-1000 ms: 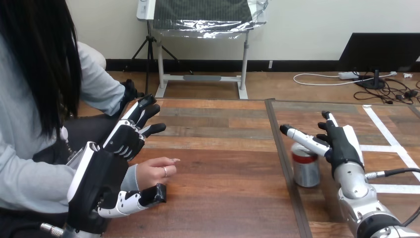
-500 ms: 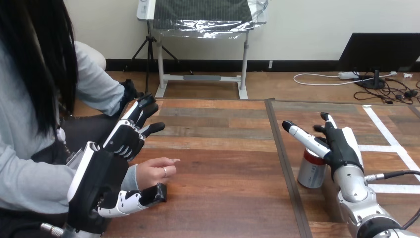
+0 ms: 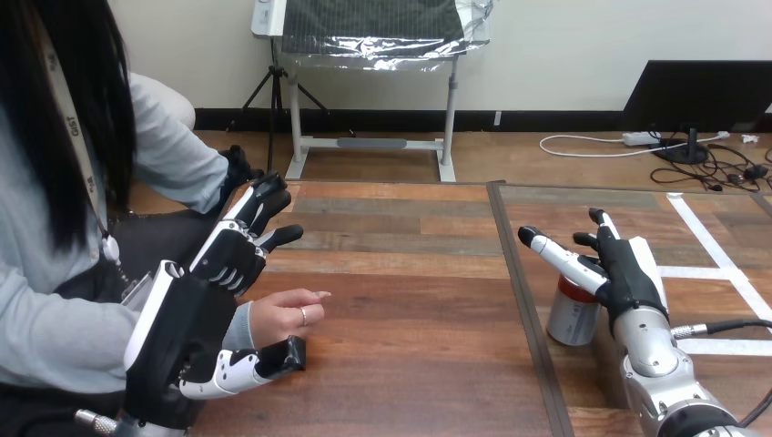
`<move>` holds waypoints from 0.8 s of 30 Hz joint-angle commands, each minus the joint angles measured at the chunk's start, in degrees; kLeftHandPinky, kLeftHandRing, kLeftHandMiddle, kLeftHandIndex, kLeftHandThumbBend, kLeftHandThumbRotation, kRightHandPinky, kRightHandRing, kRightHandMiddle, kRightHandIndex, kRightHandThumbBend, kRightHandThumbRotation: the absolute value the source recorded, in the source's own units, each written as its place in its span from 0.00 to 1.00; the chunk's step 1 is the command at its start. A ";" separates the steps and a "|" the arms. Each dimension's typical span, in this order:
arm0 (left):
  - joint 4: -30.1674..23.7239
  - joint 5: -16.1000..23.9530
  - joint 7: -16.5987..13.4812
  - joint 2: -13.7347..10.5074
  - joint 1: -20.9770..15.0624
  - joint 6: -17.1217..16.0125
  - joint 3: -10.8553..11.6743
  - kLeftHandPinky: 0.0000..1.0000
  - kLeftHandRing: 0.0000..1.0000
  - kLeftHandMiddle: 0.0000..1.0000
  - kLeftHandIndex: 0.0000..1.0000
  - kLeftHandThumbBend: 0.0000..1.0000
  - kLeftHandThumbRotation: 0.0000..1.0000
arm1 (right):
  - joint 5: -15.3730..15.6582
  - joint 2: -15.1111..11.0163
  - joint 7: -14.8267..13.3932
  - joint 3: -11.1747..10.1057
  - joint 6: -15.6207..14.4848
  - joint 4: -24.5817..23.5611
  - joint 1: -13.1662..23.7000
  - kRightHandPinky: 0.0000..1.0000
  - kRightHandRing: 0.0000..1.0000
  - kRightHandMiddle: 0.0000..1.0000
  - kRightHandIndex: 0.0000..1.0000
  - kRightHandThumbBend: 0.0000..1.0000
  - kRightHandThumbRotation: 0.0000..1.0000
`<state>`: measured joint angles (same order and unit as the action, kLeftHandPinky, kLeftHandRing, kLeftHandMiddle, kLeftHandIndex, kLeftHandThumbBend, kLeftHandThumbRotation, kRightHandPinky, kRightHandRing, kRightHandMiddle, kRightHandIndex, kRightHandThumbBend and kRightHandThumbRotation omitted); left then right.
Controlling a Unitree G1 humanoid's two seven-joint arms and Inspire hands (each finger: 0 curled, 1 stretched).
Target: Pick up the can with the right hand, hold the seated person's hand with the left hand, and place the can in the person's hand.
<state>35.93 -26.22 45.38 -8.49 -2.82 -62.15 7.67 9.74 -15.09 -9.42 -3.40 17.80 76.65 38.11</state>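
Formerly tilted, the can is standing upright by the right hand, fingers straight, seemingly ungripped; left hand is staying open.

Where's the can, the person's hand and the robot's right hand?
can (image 3: 570, 320): head view, on its silver side.
person's hand (image 3: 279, 319): head view, on the middle of the hand.
right hand (image 3: 628, 269): head view, on its black middle part.

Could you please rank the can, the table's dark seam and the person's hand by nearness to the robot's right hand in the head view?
1. can, under the thumb of the right hand.
2. dark seam, just left of the can.
3. person's hand, far left.
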 commanded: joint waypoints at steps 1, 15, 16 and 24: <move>-1.34 -1.66 1.07 -0.71 -2.97 0.62 0.00 0.87 0.96 0.98 0.92 1.00 0.49 | -0.59 -0.45 -0.02 -0.69 1.97 -1.37 1.19 0.85 0.92 0.98 1.00 1.00 0.61; -0.78 -2.32 2.24 -1.13 -3.01 0.32 0.90 0.88 0.97 0.98 0.92 1.00 0.52 | -1.22 -1.00 -0.03 -1.28 3.39 -1.70 -0.31 0.64 0.78 0.83 1.00 1.00 0.60; -0.81 -2.44 2.36 -1.15 -3.00 0.44 0.91 0.88 0.97 0.98 0.92 1.00 0.52 | -1.13 -1.04 -0.13 -1.27 3.39 -1.70 -0.35 0.61 0.74 0.79 1.00 1.00 0.60; -0.98 -4.33 4.41 -1.19 -3.18 2.08 1.00 0.91 0.98 0.99 0.93 1.00 0.50 | -0.74 -1.42 -0.47 -1.21 3.84 -1.65 -0.96 0.68 0.82 0.87 1.00 1.00 0.62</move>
<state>35.93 -29.05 48.97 -8.88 -2.83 -60.76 7.98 9.02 -15.52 -9.04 -4.44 20.08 76.65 36.02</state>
